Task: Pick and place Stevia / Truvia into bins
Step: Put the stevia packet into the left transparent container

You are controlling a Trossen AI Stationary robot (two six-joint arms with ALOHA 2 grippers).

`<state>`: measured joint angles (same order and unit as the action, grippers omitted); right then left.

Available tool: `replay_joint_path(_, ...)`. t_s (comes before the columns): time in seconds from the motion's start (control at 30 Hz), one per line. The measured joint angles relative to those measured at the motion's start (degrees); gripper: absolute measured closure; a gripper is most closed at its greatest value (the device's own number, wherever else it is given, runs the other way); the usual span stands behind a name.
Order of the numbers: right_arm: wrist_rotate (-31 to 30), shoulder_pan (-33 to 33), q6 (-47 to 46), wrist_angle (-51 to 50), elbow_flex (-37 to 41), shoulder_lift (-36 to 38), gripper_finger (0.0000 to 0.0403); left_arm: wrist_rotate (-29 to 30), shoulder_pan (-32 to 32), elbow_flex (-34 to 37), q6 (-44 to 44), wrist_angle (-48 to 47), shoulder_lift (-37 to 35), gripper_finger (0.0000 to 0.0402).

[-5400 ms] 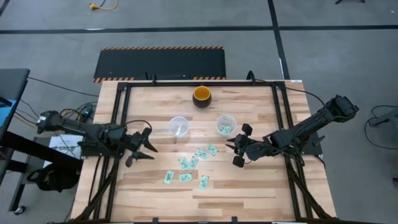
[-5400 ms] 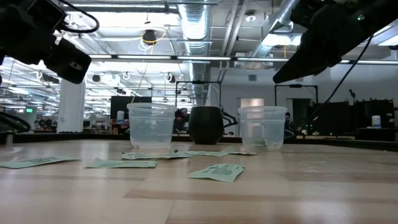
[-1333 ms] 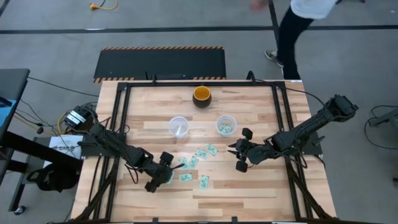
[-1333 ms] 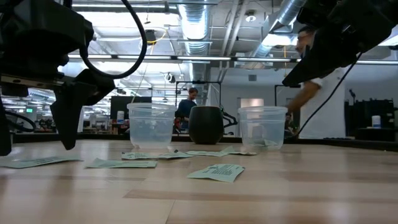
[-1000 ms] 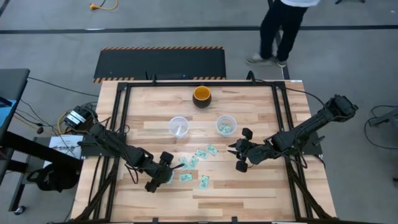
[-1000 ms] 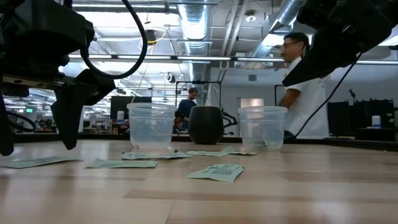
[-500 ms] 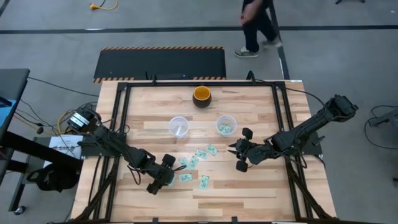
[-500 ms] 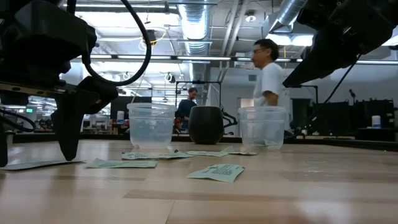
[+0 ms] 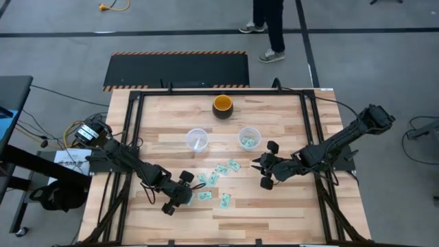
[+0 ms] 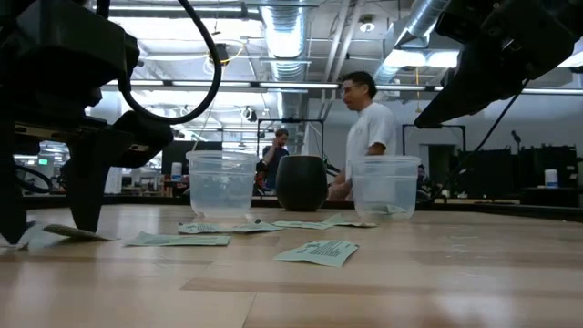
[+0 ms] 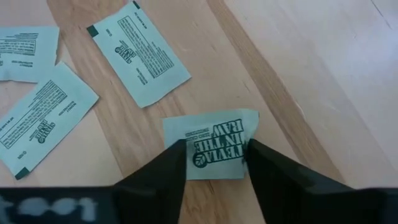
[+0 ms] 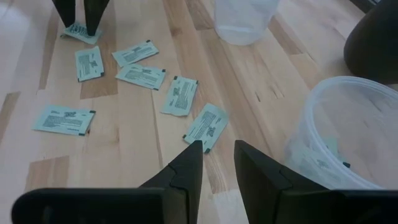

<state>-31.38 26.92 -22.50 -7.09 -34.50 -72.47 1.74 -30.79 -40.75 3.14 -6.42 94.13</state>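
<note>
Thin paper Stevia sachet (image 11: 213,145), lower left of high view, sits between the left gripper (image 9: 180,194) fingers, jaws straddling it, not yet closed. Light, floppy, flat: pinch the raised edge. Cups (image 9: 197,140) at centre. Right gripper (image 9: 264,169) hovers right, jaws parted, empty.

The light wooden worktop (image 9: 288,123) carries two clear cups (image 9: 197,140) (image 9: 248,138) near its centre and an orange-inside bowl (image 9: 222,106) toward twelve o'clock. Green-and-white sachets (image 9: 217,180) lie scattered flat toward six o'clock of the cups.
</note>
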Motion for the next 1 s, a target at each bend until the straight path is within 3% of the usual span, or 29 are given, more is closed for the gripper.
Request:
replay_joint_path(0.4,0.0,0.0,0.0,0.0,0.0,0.0,0.0316,-0.4,0.0,-0.9,-0.2,-0.9,0.1,0.0331)
replay_joint_path(0.77,0.0,0.0,0.0,0.0,0.0,0.0,0.0316,4.1,0.0,-10.7,-5.6,-18.2,0.2,0.0374)
replay_joint_path(1.0,0.0,0.0,0.0,0.0,0.0,0.0,0.0316,9.9,0.2,-17.1,-10.7,-26.5,-0.6,0.0391)
